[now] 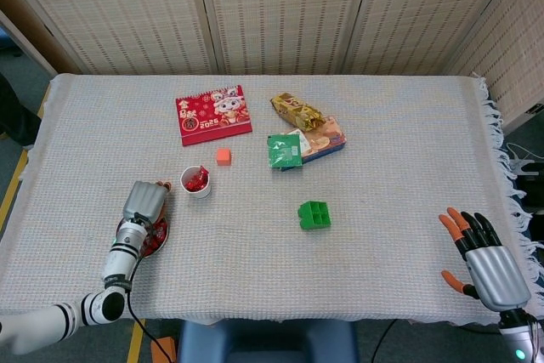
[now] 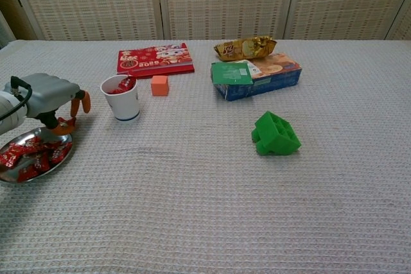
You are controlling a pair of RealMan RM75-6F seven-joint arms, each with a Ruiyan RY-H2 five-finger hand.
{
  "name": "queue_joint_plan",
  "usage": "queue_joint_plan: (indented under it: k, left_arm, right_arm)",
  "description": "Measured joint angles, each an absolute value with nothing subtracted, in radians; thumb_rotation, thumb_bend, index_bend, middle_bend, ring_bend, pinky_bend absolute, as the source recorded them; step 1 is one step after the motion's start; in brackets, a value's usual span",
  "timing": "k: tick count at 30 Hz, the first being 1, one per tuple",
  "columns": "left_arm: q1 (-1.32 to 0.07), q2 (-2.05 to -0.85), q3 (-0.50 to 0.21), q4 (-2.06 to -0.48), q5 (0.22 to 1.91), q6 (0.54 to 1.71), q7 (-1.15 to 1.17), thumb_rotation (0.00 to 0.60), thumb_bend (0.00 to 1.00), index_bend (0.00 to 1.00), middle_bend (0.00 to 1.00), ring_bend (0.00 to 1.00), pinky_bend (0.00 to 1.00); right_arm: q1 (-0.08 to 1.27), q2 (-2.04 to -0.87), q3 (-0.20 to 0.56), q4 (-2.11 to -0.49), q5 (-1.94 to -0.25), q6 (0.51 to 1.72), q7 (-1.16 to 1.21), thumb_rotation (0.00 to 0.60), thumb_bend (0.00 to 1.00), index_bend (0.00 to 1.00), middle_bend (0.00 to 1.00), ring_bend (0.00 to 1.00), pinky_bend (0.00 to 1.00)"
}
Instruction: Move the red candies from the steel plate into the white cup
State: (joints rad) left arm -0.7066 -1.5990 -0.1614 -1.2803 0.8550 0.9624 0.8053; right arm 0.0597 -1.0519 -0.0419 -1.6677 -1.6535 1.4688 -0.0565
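**Left hand working at the far rim of the plate**

At the far edge of the steel plate (image 2: 26, 158), our left hand (image 2: 54, 97) is pointing its orange-tipped fingers (image 2: 63, 128) downward, and they are reaching a red candy (image 2: 66, 122) lying right at the rim. We cannot tell whether the fingers are actually pinching that candy or only touching it; they are curled downward rather than spread. Just beneath and behind the fingers, the plate is holding a heap of red candies (image 2: 35, 158). Just beyond the fingertips, toward the table's middle, the white cup (image 2: 122, 97) is standing upright with red candies already showing inside it. Further out past the cup, we are seeing an orange cube (image 2: 159, 85) and a red calendar card (image 2: 155, 59). Well away from the fingers are a green block (image 2: 276, 134), a snack box (image 2: 257, 76) and a gold packet (image 2: 244, 47).

Our right hand (image 1: 484, 261) is hovering at the opposite near corner of the table, fingers spread apart and holding nothing.
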Motion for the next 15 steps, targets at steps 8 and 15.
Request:
queue_joint_plan:
  k: [8, 15]
  left_arm:
    - [-0.736, -1.598, -0.151, -1.305, 0.777, 0.995, 0.893, 0.6, 0.37, 0.33, 0.41, 0.82, 1.0]
    - [-0.754, -1.601, -0.14, -1.303, 0.736, 0.997, 0.922, 0.6, 0.37, 0.34, 0.4, 0.82, 1.0]
  right_arm:
    - [0.058, -1.051, -0.043, -1.668, -1.656, 1.471, -0.057, 0.6, 0.13, 0.0, 0.0, 0.0, 0.0]
    - [0.06, -1.051, -0.042, -1.669, -1.654, 1.468, -0.058, 0.6, 0.13, 0.0, 0.0, 0.0, 0.0]
